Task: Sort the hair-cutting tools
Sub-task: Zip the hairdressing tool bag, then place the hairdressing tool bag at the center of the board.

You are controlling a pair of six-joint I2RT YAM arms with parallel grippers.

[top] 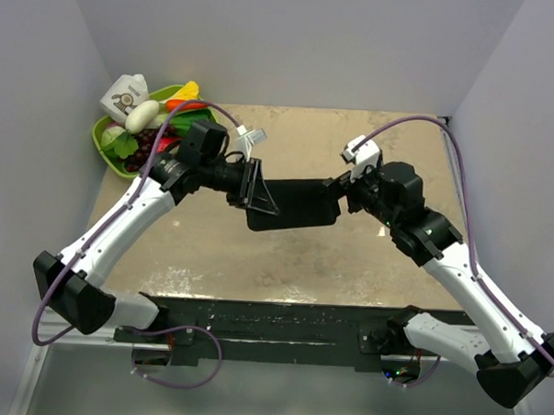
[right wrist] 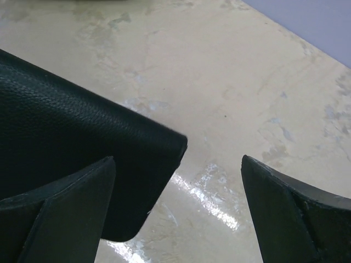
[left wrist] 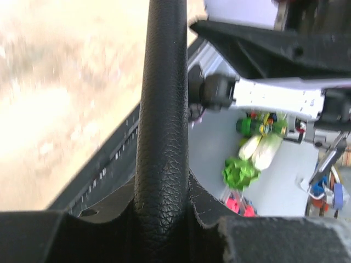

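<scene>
A flat black leather case (top: 295, 204) is held up well above the middle of the table. My left gripper (top: 255, 193) is shut on its left end; in the left wrist view the case's rounded spine (left wrist: 164, 137) runs up between the fingers of that gripper (left wrist: 164, 230). My right gripper (top: 339, 194) stands open at the case's right end. In the right wrist view the case's corner (right wrist: 82, 137) lies by the left finger, and nothing sits between the jaws of this gripper (right wrist: 178, 203). The hair-cutting tools are out of view.
A green basket (top: 103, 145) of toy vegetables and a small carton (top: 126, 95) sit at the table's back left corner. Grey walls close in three sides. A black rail (top: 281, 323) runs along the near edge between the arm bases.
</scene>
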